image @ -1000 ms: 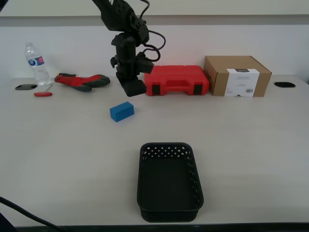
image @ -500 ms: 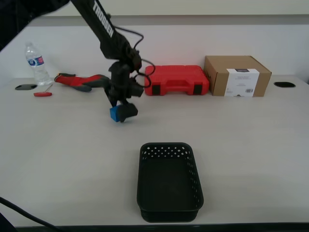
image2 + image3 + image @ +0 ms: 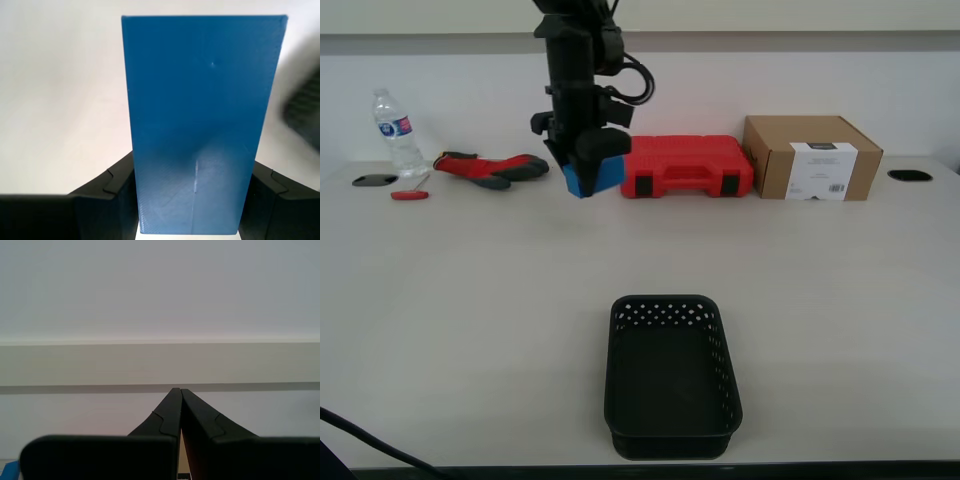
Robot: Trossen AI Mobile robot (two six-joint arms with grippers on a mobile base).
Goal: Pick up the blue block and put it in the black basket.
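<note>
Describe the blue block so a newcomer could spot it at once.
Start at the red case along the table's far edge. Just toward the exterior view's left of it, the blue block hangs in the air, clamped in my first gripper. It is the scene's only plain bright-blue brick.

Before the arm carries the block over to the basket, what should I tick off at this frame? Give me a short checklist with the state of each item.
1. Bright-blue rectangular block clamped in my first gripper: ok, jaws press both its sides.
2. Block lifted clear of the pale table: ok.
3. Black perforated plastic basket holds nothing: ok.
4. Table between block and basket free of things: ok; the red plastic case and cardboard box sit behind.
5. My second gripper out of the way: ok, shut and facing a wall.
6. Firmness of grip: cannot tell.
</note>
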